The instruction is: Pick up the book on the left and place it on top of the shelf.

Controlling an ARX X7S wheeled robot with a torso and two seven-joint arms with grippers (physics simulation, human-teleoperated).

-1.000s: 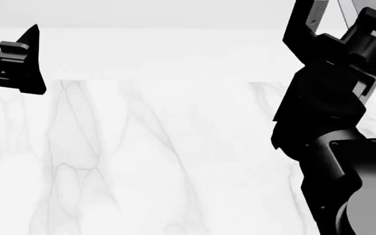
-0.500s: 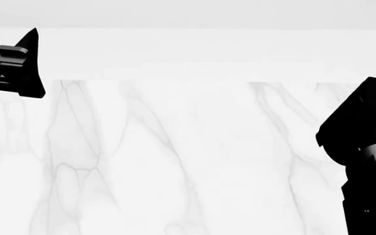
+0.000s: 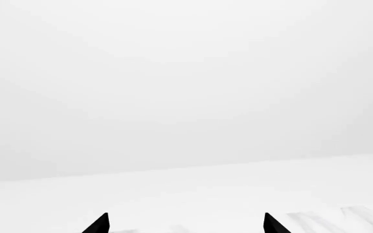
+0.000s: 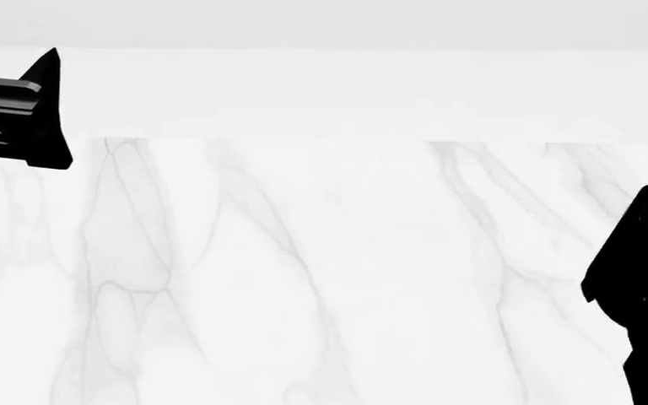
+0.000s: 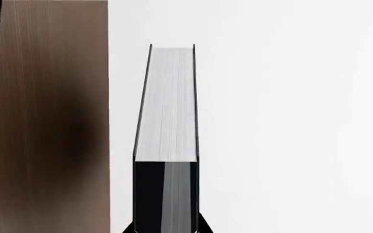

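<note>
Book [image 5: 165,102] sits in the right gripper [image 5: 165,228], seen end-on from the right wrist camera: a white page edge framed by two thin black covers, with a dark glossy band nearest the camera where the black fingertips [image 5: 129,229] close in on either side of it. Its long axis runs straight away from the gripper, in line with the fingers, so the far end points outward from the hand. The covers stand parallel to the shelf [image 5: 47,116], whose brown wooden board runs alongside the book with a narrow strip of white background showing between them; whether the two are close in depth I cannot tell.

From the head camera only a dark bulk of the right arm [image 4: 639,295] shows low at the edge, over the marble table [image 4: 301,270]; neither book nor shelf appears there.

The left gripper [image 3: 185,224] shows as two black finger points [image 3: 99,224] set well apart with pale wall between them, so it stands spread and holds nothing. In the head view it shows as a black wedge [image 4: 26,114] just above the table's far edge.
</note>
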